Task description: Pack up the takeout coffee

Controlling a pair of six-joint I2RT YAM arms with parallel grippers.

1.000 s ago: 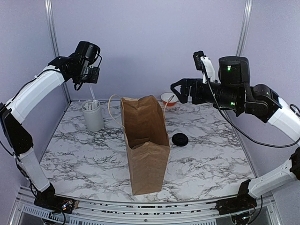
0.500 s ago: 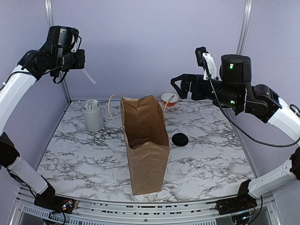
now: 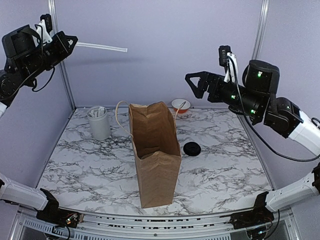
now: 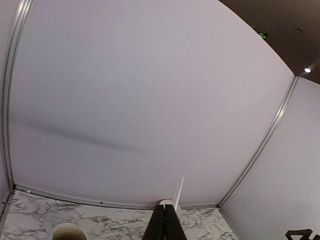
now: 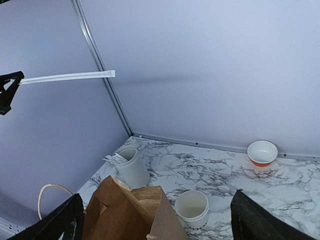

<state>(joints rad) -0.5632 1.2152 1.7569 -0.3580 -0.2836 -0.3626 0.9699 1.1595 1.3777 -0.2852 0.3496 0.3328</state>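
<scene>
A white paper cup point(image 5: 192, 207) stands open, without a lid, on the marble just behind the brown paper bag point(image 3: 155, 150); the bag hides it in the top view. A round black lid point(image 3: 191, 148) lies on the table to the right of the bag. My left gripper point(image 3: 74, 41) is high at the upper left, shut on one end of a thin white straw point(image 3: 102, 47) that points level to the right. My right gripper point(image 3: 191, 85) hangs open and empty above the back right of the table, over the bag point(image 5: 135, 212) and the cup.
A grey-white canister point(image 3: 99, 122) with utensils stands at the back left. A small orange-and-white bowl point(image 3: 180, 106) sits by the back wall. The bag stands upright with its mouth open and a handle loop on its left. Metal posts run up the wall corners.
My left arm has swung up and to the left with the straw, which now lies level. My right gripper has risen a little and stays open.
</scene>
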